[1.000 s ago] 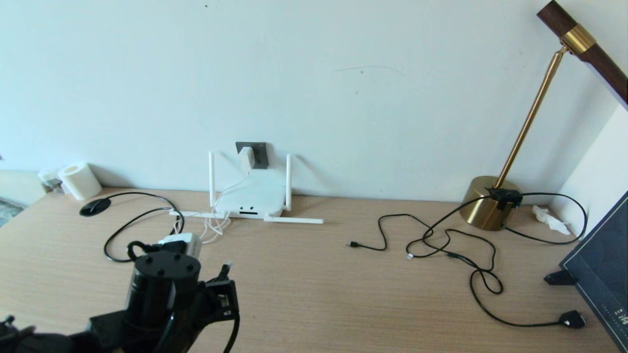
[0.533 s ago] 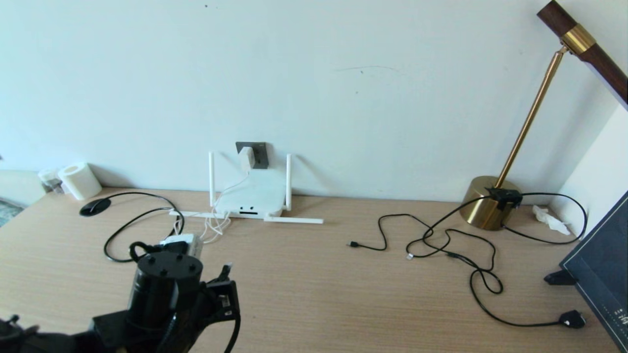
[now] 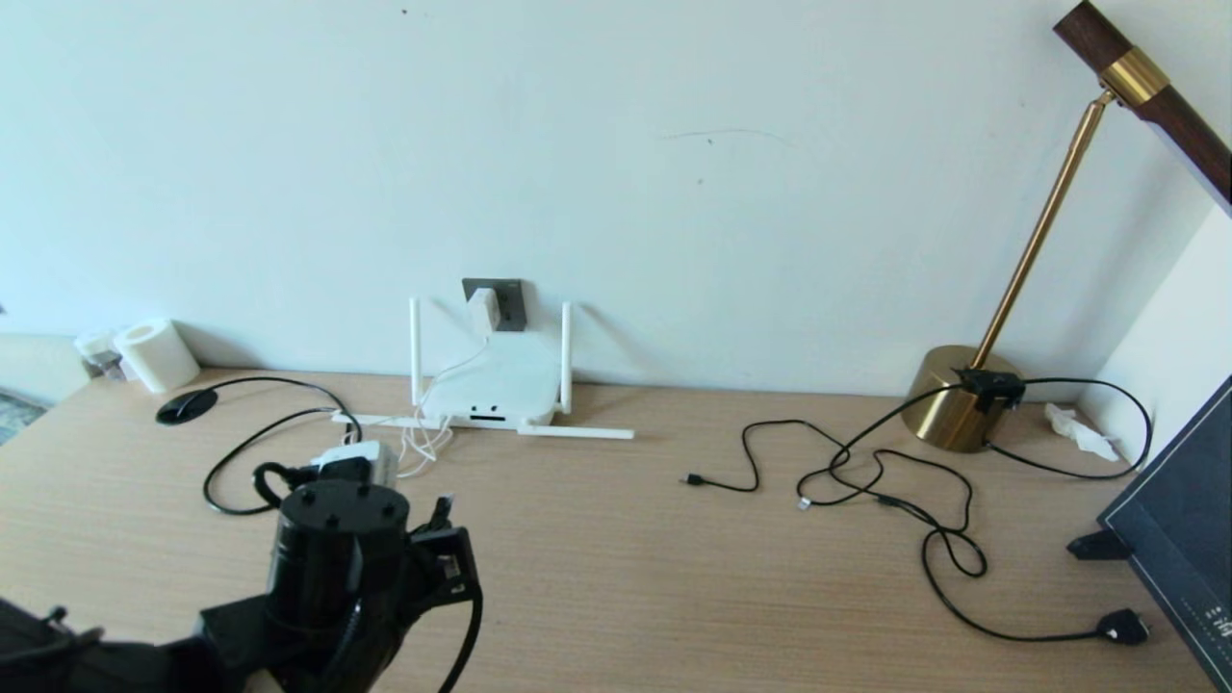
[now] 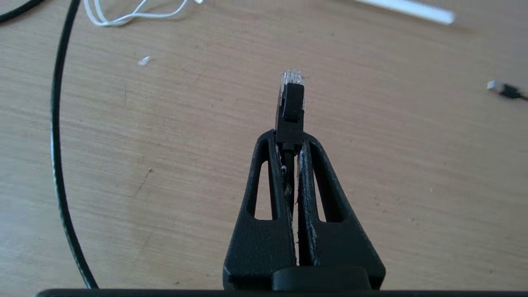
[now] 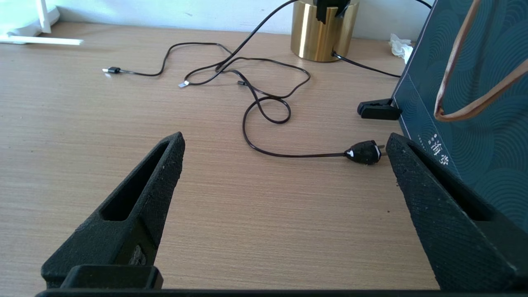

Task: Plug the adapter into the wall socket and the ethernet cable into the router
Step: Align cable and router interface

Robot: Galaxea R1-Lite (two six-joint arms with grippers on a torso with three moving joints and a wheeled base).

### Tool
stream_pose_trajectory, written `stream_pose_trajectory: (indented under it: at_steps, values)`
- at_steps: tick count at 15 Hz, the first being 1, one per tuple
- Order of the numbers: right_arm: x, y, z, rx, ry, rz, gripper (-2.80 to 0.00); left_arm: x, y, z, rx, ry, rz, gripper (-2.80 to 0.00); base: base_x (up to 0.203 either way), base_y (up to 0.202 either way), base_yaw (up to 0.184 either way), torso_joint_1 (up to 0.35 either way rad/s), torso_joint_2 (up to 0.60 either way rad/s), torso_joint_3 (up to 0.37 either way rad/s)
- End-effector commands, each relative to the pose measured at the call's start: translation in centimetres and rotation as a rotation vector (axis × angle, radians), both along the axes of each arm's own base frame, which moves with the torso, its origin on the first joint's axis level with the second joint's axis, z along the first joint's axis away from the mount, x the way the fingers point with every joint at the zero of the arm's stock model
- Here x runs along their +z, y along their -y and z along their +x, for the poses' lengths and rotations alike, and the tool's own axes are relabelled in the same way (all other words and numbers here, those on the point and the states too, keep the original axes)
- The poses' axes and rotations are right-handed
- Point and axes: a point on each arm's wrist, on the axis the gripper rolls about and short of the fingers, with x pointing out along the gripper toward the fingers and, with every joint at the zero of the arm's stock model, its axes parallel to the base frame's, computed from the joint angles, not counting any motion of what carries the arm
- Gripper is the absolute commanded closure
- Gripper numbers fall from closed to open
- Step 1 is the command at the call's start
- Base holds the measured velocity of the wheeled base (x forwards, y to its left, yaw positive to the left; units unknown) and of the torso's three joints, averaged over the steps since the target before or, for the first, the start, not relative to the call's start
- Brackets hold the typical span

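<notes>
my left gripper (image 4: pixel 288 142) holds the ethernet cable (image 4: pixel 291 105) by its plug, the fingers (image 4: pixel 264 194) closed tight on the black boot so the clear tip sticks straight out past their ends, in line with them. in the head view that gripper (image 3: pixel 443 515) hangs low over the near left of the table (image 3: pixel 626 577), with the router (image 3: pixel 491 385) ahead of it and a little to the right, flat on the table at its far edge, by the back wall.

the plug's long axis points roughly toward that far edge, and the router's dark ports face me along its near edge, so i judge the coming move to be a forward push with a slight swing right, keeping the tip level with the ports. the left arm is plainly the nearer one.

the adapter (image 3: pixel 484 310) already sits in the socket (image 3: pixel 507 300) above the router, its white cord (image 3: pixel 423 445) drooping in loops at the router's near left. two antennas lie flat along the table in front of the router, and the cable's own slack curls beside my wrist; these crowd the approach, while the wood between tip and router looks open.

my right gripper (image 5: pixel 284 165) is parked off at the right with its fingers spread wide and nothing between them, a black plug (image 5: pixel 364 152) lying near it.
</notes>
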Motion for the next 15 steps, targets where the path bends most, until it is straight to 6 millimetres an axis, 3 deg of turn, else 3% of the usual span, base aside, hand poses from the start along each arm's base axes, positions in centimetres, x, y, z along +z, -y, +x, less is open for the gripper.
stream_pose_trajectory:
  at_steps: [1, 9, 13, 15]
  values:
    - [0.0, 0.0, 0.0, 0.001, 0.000, 0.000, -2.80, -0.6, 0.7, 0.2, -0.012, 0.010, -0.007, 0.00, 0.000, 0.000, 0.000, 0.000, 0.00, 0.000]
    - [0.0, 0.0, 0.0, 0.001, 0.000, 0.000, -2.80, -1.1, 1.6, 0.2, -0.045, 0.032, 0.002, 0.00, 0.000, 0.000, 0.000, 0.000, 0.00, 0.000]
    - [0.0, 0.0, 0.0, 0.001, 0.000, 0.000, -2.80, 0.0, 2.1, 1.7, -0.097, 0.052, -0.004, 0.00, 0.000, 0.000, 0.000, 0.000, 0.00, 0.000]
    - [0.0, 0.0, 0.0, 0.001, 0.000, 0.000, -2.80, 0.6, 1.1, 2.8, -0.140, 0.040, -0.046, 0.00, 0.000, 0.000, 0.000, 0.000, 0.00, 0.000]
